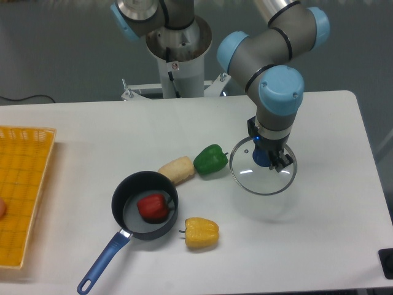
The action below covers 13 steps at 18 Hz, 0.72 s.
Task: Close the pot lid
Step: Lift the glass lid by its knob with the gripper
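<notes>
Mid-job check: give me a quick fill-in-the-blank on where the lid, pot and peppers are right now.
1. The gripper holds the pot lid by its blue ____.
2. Inside the pot lies a ____ pepper.
3. The pot's handle is coloured ____.
4. The green pepper lies between the lid and the ____.

Missing words: knob; red; blue; corn cob

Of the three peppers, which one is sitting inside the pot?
The red pepper: it lies inside the pot. The green pepper and the yellow pepper both rest on the table outside it.
</notes>
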Tool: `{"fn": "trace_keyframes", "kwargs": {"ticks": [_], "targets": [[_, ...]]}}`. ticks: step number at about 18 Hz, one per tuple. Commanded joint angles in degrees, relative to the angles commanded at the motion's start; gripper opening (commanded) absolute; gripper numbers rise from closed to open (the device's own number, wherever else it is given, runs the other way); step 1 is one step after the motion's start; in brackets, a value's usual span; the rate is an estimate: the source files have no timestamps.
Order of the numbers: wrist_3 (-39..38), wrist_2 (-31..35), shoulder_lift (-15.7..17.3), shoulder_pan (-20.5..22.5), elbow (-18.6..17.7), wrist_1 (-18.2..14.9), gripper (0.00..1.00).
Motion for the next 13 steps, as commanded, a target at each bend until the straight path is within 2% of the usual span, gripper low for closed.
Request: {"fn": "trace_keyframes", "kwargs": {"ticks": [7,13], "targets": [[-0.1,0.0,0.3,-0.2,-0.4,0.0,0.53],[-2.8,0.0,0.8,-2.8,-0.6,-0.3,0.53]]}}
